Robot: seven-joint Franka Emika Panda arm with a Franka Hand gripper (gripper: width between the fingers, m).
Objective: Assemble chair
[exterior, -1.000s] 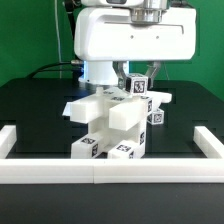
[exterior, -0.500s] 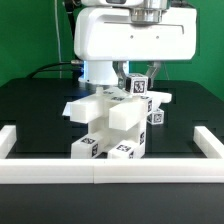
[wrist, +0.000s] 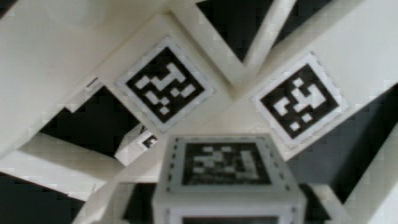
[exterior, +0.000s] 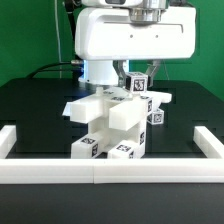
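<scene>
Part-built chair (exterior: 108, 125) stands mid front edge of the black table (exterior: 35, 105), just behind the white border rail (exterior: 160, 170), gripper (exterior: 138, 80) clamped on its top tagged block.

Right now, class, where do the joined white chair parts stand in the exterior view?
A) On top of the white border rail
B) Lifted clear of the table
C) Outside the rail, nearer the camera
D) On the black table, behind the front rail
D: the chair rests with its lowest blocks on the black table, just behind the white border rail that runs along the front.
</scene>
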